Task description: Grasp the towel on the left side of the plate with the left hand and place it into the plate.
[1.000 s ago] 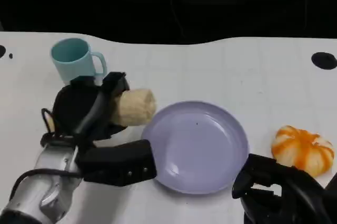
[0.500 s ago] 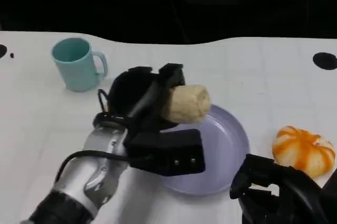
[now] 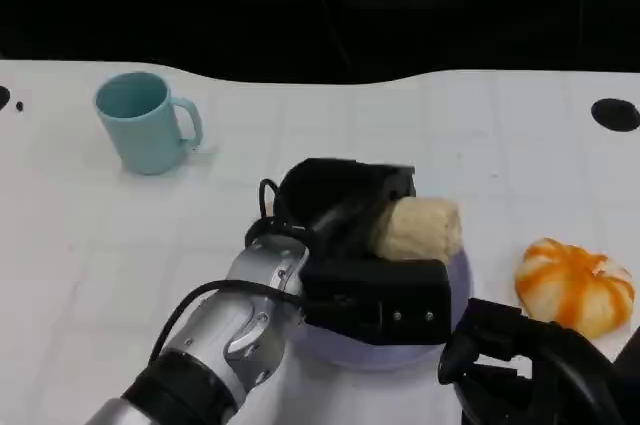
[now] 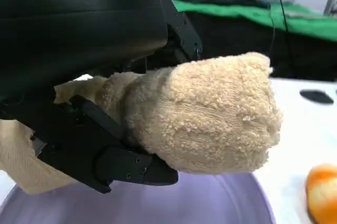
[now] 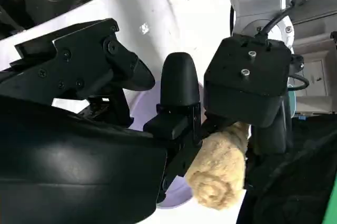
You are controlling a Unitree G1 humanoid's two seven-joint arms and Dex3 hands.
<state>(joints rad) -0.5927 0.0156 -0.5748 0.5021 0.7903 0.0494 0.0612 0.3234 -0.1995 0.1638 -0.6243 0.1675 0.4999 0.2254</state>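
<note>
My left hand point(image 3: 340, 205) grips a rolled beige towel point(image 3: 420, 230) and holds it above the lavender plate point(image 3: 458, 287), over the plate's right half. The forearm and hand cover most of the plate. In the left wrist view the towel point(image 4: 205, 118) sticks out past the black fingers point(image 4: 105, 155), with the plate point(image 4: 158, 205) just below it. My right hand point(image 3: 520, 365) rests at the near right edge, holding nothing. The right wrist view shows the towel point(image 5: 218, 174) hanging from the left hand beyond my right hand's fingers point(image 5: 179, 97).
A teal mug point(image 3: 140, 123) stands at the far left. An orange-and-white pumpkin point(image 3: 575, 285) lies right of the plate, close to my right hand. A black round mark point(image 3: 615, 115) sits at the far right of the white table.
My left hand has carried the towel rightward from beside the plate's left edge to above the plate. The right hand and the other objects have stayed put.
</note>
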